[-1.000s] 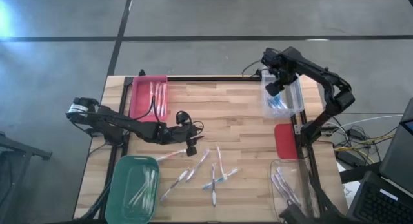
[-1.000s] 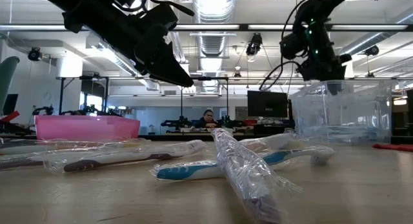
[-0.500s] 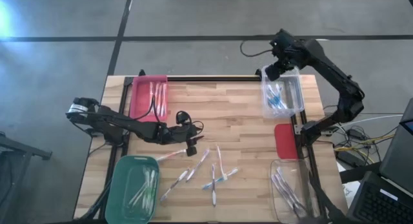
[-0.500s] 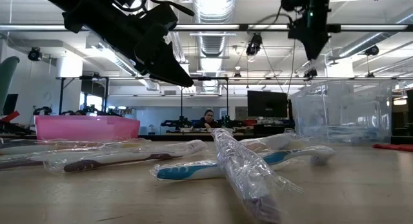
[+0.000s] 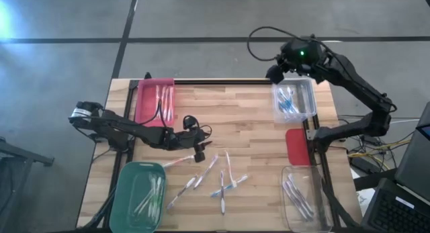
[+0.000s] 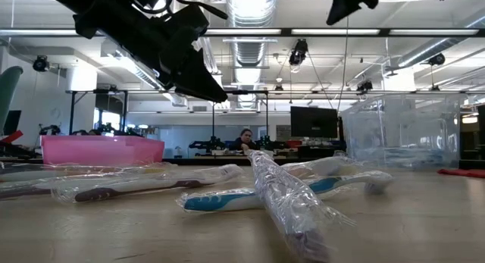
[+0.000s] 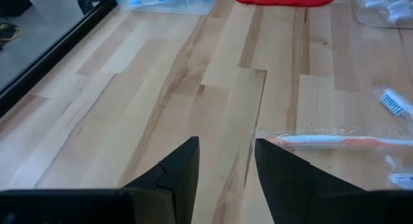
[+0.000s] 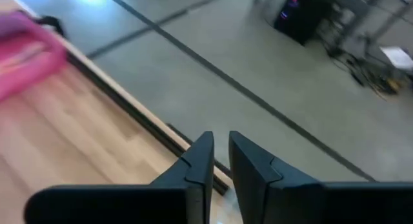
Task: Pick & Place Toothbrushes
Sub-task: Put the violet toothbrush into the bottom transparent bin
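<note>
The left gripper (image 7: pixel 224 161) has its two dark fingers (image 7: pixel 179 166) parted with bare wood between them, gripping nothing; it hangs low over the middle of the wooden table (image 5: pixel 242 115), just short of a wrapped toothbrush with an orange handle (image 7: pixel 335 141) lying flat on the boards. In the overhead view the same gripper (image 5: pixel 199 144) sits at the far end of a loose scatter of toothbrushes (image 5: pixel 222 176) spread across the front centre of the table, some crossing one another; seen from table height they lie in crinkled clear wrappers (image 6: pixel 280 191). The right gripper (image 8: pixel 220 161) is nearly closed, its fingers a narrow slit apart with nothing between them, and it is raised high above the far right corner of the table (image 5: pixel 277 72), beside the far edge of the clear bin (image 5: pixel 308 99) that holds blue toothbrushes (image 5: pixel 287 102). More toothbrushes lie in the pink bin (image 5: pixel 144 102) at the far left, the green bin (image 5: pixel 127 193) at the front left and a second clear bin (image 5: pixel 316 199) at the front right. A red lid-like piece (image 5: pixel 297 146) lies flat between the two clear bins.
</note>
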You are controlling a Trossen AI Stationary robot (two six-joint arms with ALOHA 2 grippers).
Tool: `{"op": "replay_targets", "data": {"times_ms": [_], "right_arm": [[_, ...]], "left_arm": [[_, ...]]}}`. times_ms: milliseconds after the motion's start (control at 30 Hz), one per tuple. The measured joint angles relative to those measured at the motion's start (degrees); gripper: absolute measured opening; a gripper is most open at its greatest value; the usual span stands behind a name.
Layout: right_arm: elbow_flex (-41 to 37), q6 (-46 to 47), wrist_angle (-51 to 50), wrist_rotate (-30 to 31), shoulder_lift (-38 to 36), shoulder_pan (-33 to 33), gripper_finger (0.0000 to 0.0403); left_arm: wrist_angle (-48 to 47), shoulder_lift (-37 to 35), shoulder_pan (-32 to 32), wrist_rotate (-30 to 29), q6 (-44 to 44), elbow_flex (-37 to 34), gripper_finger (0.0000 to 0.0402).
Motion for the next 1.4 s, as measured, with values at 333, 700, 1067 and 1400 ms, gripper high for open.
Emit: {"op": "replay_targets", "data": {"times_ms": [333, 700, 1067, 1400], "right_arm": [[-6.96, -1.92, 5.3, 0.0, 0.01, 15.47, 0.0018], [-31.53, -4.48, 35.61, -0.11, -1.89, 30.26, 0.0008], [-46.66, -4.4, 60.05, -3.8, -2.0, 36.2, 0.0008], [-47.67, -4.0, 60.71, -5.73, -2.48, 37.4, 0.0008]], "left_arm": [[-21.66, 0.0, 0.25, 1.55, -2.8, 7.85, 0.0156], [-66.51, -0.02, 0.31, 1.53, -2.6, 24.46, 0.0156], [-79.43, -0.09, 0.28, 3.13, 3.87, 27.36, 0.0156], [-79.34, 0.13, 0.66, 4.49, 4.92, 27.24, 0.0156]]}}
